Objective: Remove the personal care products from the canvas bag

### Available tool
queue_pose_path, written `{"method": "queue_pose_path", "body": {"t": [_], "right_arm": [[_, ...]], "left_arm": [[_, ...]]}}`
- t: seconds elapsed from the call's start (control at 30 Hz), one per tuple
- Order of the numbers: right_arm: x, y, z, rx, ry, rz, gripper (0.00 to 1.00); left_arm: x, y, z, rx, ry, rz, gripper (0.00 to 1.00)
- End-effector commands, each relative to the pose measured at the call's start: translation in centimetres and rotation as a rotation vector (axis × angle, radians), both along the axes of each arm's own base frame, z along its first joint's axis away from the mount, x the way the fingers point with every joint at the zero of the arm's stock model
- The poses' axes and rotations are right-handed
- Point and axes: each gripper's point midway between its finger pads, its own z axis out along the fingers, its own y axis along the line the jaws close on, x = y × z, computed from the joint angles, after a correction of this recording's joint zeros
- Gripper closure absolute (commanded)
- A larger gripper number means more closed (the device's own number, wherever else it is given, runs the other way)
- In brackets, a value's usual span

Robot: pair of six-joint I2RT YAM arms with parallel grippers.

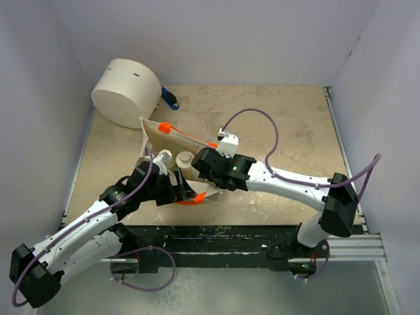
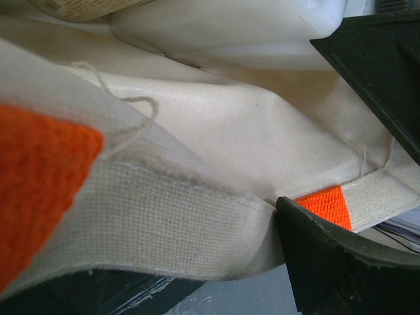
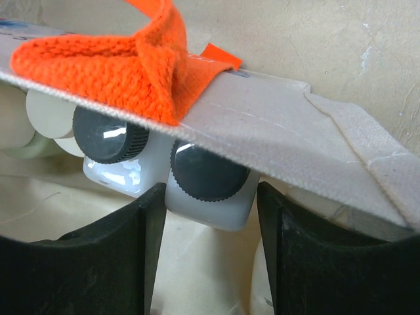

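Two arms meet at the canvas bag (image 1: 161, 136), which sits on the left half of the tabletop (image 1: 275, 125), nearer its near edge than its far edge. The left gripper (image 2: 295, 121) is released: its fingers stand wide apart at the bag's near rim, with the hemmed cloth edge passing between them. The lower finger (image 2: 328, 262) sits just beneath that hem and the upper finger is well apart from it. An orange strap handle (image 2: 39, 184) is sewn onto the rim beside this gripper. The right gripper (image 3: 210, 190) reaches into the bag mouth from the right side, under the bag's upper edge and a folded orange strap handle (image 3: 118, 59). Its two fingers straddle a white square bottle (image 3: 216, 211) with a dark ribbed cap. Each finger lies close against a side of the bottle, but whether it is clamped or merely flanked cannot be told. A second white square bottle (image 3: 115, 176) with a dark cap stands just beside the first, on its left. Behind these, cream round bottles (image 3: 46, 111) are partly hidden by the cloth; in the top view two cream round tops (image 1: 186, 159) show inside the bag, between the two grippers. A large cream cylinder (image 1: 128, 92) with a blue and black object beside it occupies the far left corner of the tabletop, just beyond the bag.
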Motion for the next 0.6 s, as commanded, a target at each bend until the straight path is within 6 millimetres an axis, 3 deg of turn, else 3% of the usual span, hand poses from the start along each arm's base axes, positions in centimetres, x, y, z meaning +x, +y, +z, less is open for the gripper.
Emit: {"method": "queue_pose_path", "body": {"t": [0.0,0.4,0.57], "right_arm": [[0.0,-5.6,-3.8,-0.19,0.07,-0.111,0.4],[1.9,-4.3,-6.3,-0.252,0.111,-0.221,0.35],[2.2,-3.7,-7.3,-0.257,0.119,-0.207,0.4]], "left_arm": [[-1.8,-0.6,-0.2,-0.01,0.044,-0.1,0.01],[-1.6,-1.2,0.0,-0.028,0.051,-0.105,0.01],[-1.8,-1.3,-0.2,-0.023,0.062,-0.12,0.01]]}}
